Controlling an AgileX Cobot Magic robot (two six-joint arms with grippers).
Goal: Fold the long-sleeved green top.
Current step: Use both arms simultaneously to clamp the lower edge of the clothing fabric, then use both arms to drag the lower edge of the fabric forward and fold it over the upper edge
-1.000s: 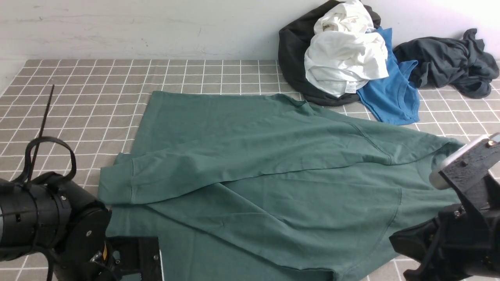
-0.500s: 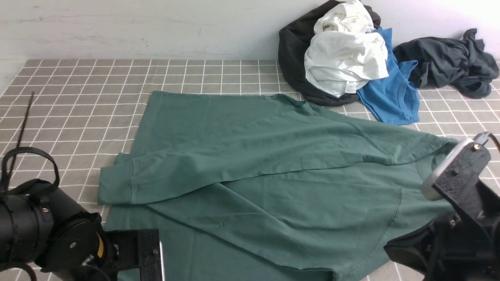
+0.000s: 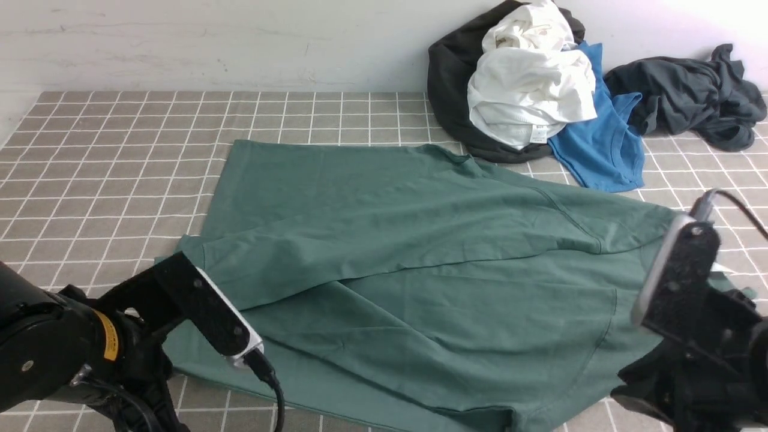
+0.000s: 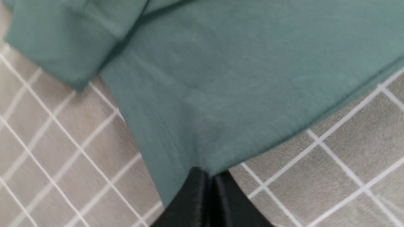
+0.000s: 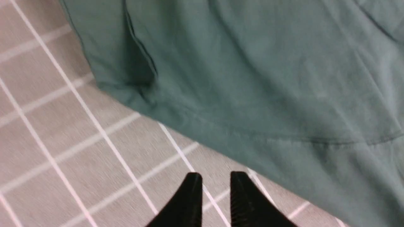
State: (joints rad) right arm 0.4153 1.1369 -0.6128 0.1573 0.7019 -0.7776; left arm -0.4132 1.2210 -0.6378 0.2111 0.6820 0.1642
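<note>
The green long-sleeved top lies spread on the checked tablecloth, with one sleeve folded across its body toward the left. In the left wrist view my left gripper is shut on a corner of the top's hem, and the cloth draws to a point at the jaws. In the right wrist view my right gripper is open by a narrow gap and empty. It hangs over bare tablecloth just short of the top's edge. In the front view both arms' own bodies hide their fingers.
A pile of clothes sits at the back right against the wall: a black garment, a white one, a bright blue shirt and a dark grey garment. Bare tablecloth lies left of and behind the top.
My left arm has swung and its wrist has turned upward. The top's near-left hem has pulled away from the front edge, showing tablecloth below it. My right arm has turned slightly.
</note>
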